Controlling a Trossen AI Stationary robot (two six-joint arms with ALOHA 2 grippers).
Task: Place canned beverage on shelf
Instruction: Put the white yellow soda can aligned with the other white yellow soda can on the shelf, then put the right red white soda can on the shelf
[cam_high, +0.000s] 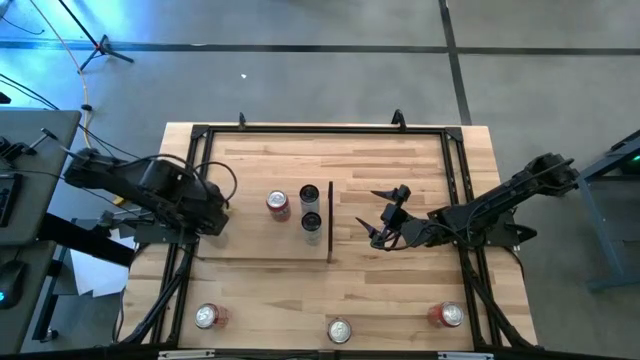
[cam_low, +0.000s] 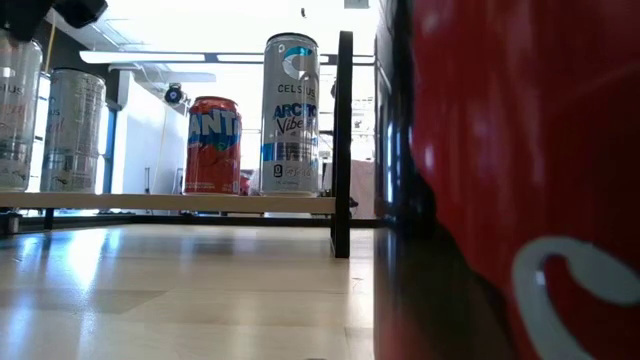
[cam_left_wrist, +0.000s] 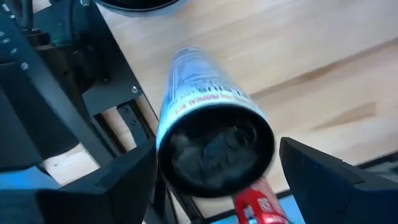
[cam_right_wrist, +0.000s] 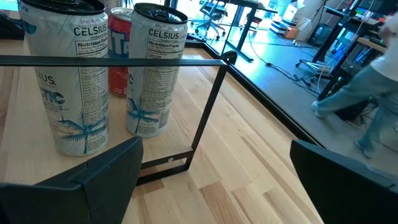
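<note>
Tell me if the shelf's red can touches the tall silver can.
Apart. The low view shows bright background between the red can and the silver can.

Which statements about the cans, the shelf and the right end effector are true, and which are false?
1. Three front cans stand along the table's near edge. True.
2. The red can on the shelf lies on its side. False: it stands upright.
3. The right end effector grips a can. False: it is open and empty, beyond the strip.
4. Two tall cans stand by the strip. True.
</note>
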